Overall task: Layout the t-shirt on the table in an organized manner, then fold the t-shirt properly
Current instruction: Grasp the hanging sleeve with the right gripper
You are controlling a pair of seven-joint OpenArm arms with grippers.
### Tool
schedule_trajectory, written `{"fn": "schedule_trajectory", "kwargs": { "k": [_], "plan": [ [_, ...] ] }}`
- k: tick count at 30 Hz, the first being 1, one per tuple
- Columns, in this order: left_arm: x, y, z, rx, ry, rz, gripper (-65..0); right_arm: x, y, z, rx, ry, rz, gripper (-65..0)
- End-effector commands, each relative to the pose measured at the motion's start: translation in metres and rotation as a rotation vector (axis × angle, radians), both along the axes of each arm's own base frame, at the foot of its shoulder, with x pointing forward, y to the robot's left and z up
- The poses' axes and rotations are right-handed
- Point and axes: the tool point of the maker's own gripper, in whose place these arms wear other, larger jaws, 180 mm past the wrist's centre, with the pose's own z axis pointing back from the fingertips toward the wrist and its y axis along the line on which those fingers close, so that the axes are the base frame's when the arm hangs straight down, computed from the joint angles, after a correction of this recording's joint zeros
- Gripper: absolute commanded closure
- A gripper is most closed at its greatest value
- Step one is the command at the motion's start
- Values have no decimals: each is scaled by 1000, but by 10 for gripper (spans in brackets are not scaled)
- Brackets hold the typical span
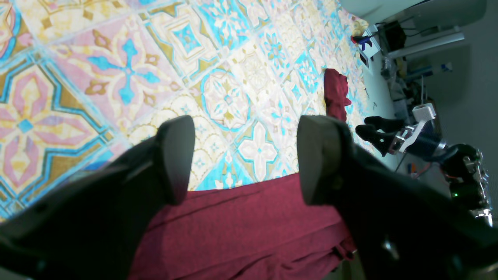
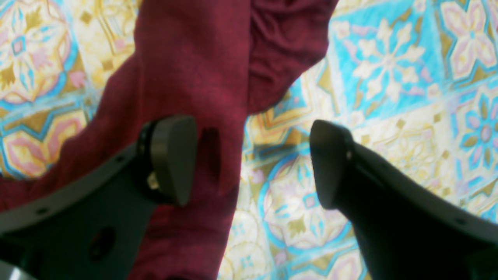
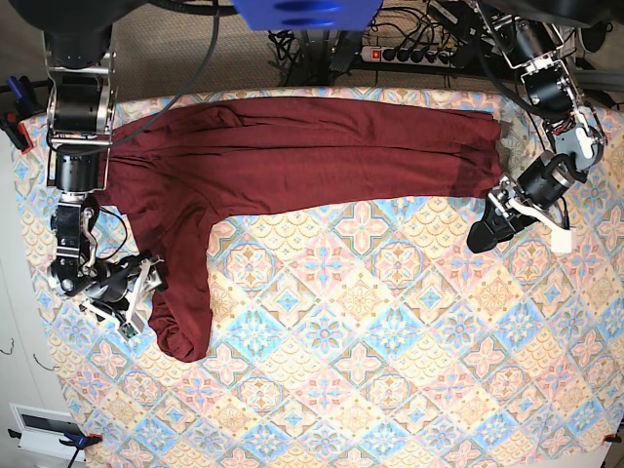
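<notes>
Base view shows the t-shirt point(image 3: 292, 151) as a long band across the far tabletop point(image 3: 390, 370), one strip drooping toward my right claw point(image 3: 146, 292). I judge the laying-out step is in hand. My right claw point(image 2: 249, 163) is spread, one pad over the soft, wrinkled maroon jersey, the other over bare patterned cloth. My left claw point(image 1: 245, 155) is spread too, fabric just below it, gripping nothing. Next I should pinch an edge and draw it flat.

Table point(image 3: 390, 390) front bare; t-shirt point(image 3: 292, 146) blocks rear, right-arm side.
</notes>
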Motion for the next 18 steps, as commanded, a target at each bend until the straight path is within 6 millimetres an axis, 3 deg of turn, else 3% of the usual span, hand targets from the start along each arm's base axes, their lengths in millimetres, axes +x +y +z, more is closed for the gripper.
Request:
{"fn": "schedule_trajectory", "kwargs": {
  "k": [1,4,9,14,18],
  "plan": [
    [6,5,15,6,-50,6,-406,18,-5,25,16,-74,-9,-436],
    [6,5,14,5,-49,6,-406,9,-11,4,40,-16,-39,-436],
    [6,4,14,3,-48,5,-404,2,-14,-14,82,9,-68,-422],
    [6,5,14,5,-48,5,-404,-5,-16,-24,85,37,-76,-334],
    [6,5,14,6,-49,5,-404,-11,-3,-33,51,71,-18,-204]
  ]
}}
